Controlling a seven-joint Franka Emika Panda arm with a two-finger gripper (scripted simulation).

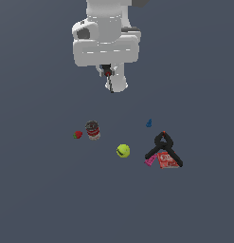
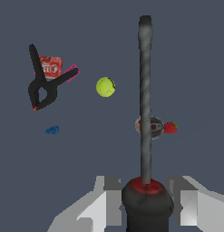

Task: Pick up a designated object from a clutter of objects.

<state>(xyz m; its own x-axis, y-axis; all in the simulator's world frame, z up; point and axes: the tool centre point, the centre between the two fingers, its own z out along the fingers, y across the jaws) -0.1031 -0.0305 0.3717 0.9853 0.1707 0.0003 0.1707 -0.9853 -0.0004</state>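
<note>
My gripper [image 2: 145, 201] is shut on the slim screwdriver [image 2: 144, 104], its dark red-and-black handle between the fingers [image 2: 106, 199] and its thin shaft pointing away from the camera. In the exterior view the gripper [image 1: 108, 73] holds the screwdriver [image 1: 109, 81] high above the floor, well clear of the clutter. Below lie the red-labelled can [image 1: 93, 129], the strawberry [image 1: 78, 135], the yellow-green tennis ball [image 1: 122, 151], the black A-shaped clamp [image 1: 164, 148], the red box [image 1: 167, 160], the pink piece [image 1: 149, 161] and the small blue piece [image 1: 148, 123].
In the wrist view the can [image 2: 154, 127] sits behind the shaft and the strawberry to the right of it, the tennis ball [image 2: 105, 87] is apart from them, and the clamp [image 2: 43, 84] lies over the red box [image 2: 51, 66] near the pink piece [image 2: 72, 72] and blue piece [image 2: 52, 130].
</note>
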